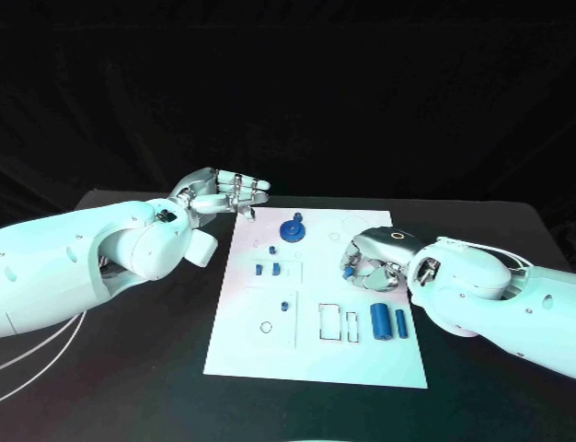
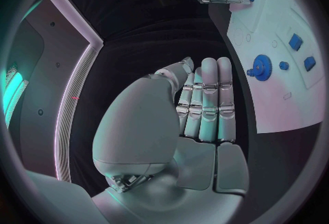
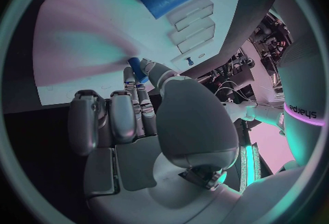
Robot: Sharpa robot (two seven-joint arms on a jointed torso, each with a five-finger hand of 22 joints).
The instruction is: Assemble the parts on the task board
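The task board lies mid-table. My left hand hovers off its far left corner, fingers together, grasping nothing. My right hand pinches a small blue part over the board; a loose pinch could drop it.

Both arms are cased in smooth, glossy white shells with rounded, bulging segments; small dark screw holes dot the left arm and the right arm; thin pale cables loop beside the left arm and along the right forearm; the left hand and right hand are silver metal, their fingers built of short ribbed links; a gold ring marks the back of the right hand.
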